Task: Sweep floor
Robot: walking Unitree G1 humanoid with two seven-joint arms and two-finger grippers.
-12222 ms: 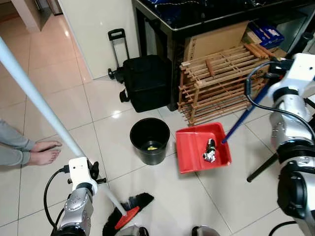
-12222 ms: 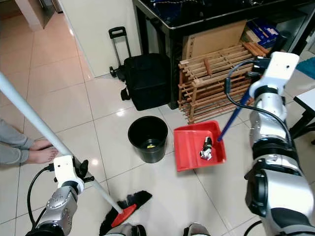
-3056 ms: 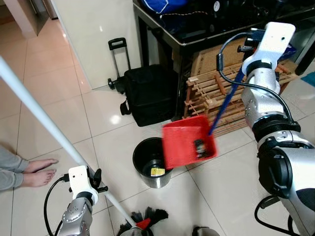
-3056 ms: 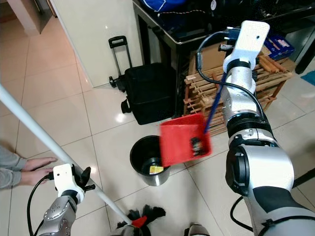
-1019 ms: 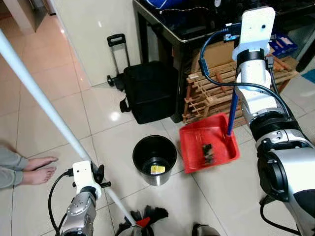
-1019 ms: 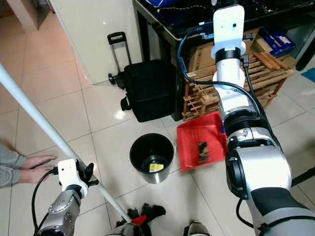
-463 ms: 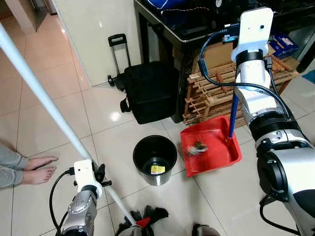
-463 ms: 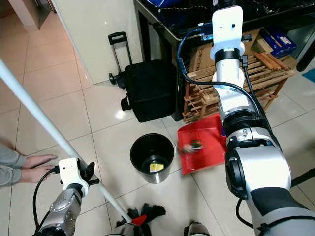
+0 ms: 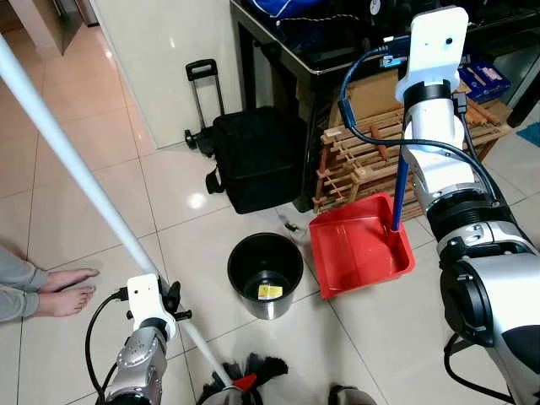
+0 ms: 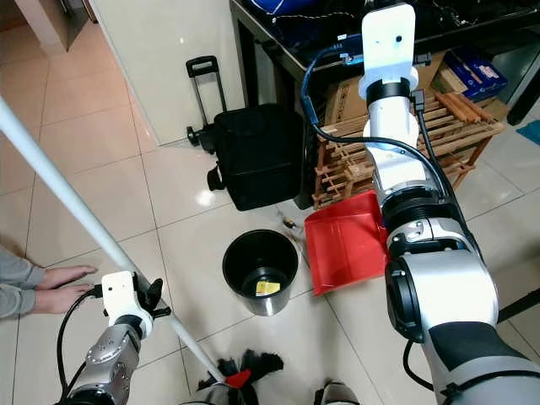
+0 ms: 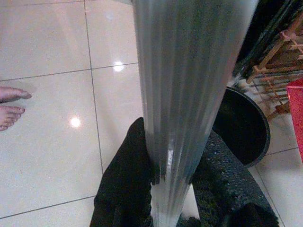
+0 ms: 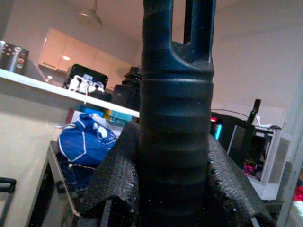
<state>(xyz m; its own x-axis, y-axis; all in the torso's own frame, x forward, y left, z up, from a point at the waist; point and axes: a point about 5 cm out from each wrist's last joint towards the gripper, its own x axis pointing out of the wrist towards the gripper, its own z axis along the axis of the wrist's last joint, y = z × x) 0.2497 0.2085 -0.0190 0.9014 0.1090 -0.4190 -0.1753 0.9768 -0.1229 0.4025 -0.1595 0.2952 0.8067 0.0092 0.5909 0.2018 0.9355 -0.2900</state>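
Stood over pale floor tiles (image 9: 76, 194), with one black bin (image 9: 265, 272) at lower centre of the head views and one red dustpan (image 9: 359, 255) just right of it, close beside but apart. Held the dustpan by its blue handle (image 9: 399, 192), rising from the pan's right rear corner toward the right gripper (image 12: 175, 189) at upper right; in the right wrist view, black fingers (image 12: 113, 179) pinched on either side of the ribbed handle grip. Carried no debris in the pan; showed one small scrap (image 9: 292, 226) at the pan's upper left corner, just above the bin's rim, and one yellowish piece (image 9: 269, 291) inside the bin. Gripped one white broom pole (image 9: 72, 173) at lower left with the left gripper (image 11: 170, 189), fingers (image 11: 125, 184) clamped on both sides of the pole in the left wrist view; ran the pole from upper left down to one black broom head (image 9: 253, 375) at the bottom edge. Behind the bin: one black wheeled bag (image 9: 253, 156), one wooden slatted rack (image 9: 371, 160), one dark counter (image 9: 312, 46) above. Two bare feet (image 9: 63, 291) of a person at the left edge.
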